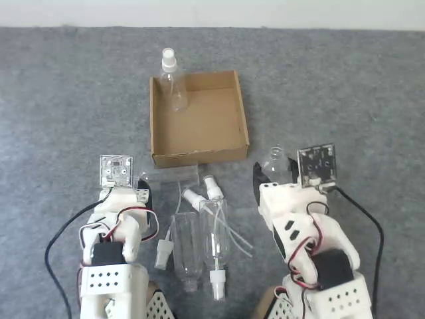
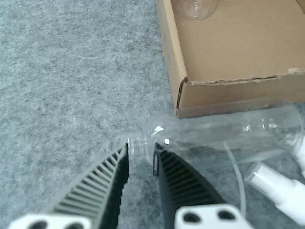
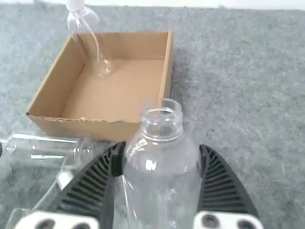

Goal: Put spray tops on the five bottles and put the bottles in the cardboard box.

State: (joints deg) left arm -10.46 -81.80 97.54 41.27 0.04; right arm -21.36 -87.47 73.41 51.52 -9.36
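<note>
My right gripper (image 1: 275, 174) (image 3: 161, 152) is shut on an upright clear bottle (image 1: 275, 158) (image 3: 159, 124) with an uncapped neck, just right of the cardboard box's (image 1: 242, 113) (image 3: 71, 121) front corner. A capped bottle (image 1: 174, 83) (image 3: 86, 28) leans in the box's back left corner. Another uncapped bottle (image 1: 174, 177) (image 2: 224, 133) lies along the box front (image 2: 224, 93). My left gripper (image 1: 143, 193) (image 2: 140, 153) is narrowly open, its tips right at that bottle's neck.
Between the arms lie two more clear bottles (image 1: 186, 249) (image 1: 216, 239) and loose white spray tops (image 1: 194, 198) (image 1: 164, 252) with thin tubes. Grey carpet spreads open to the left and right of the box.
</note>
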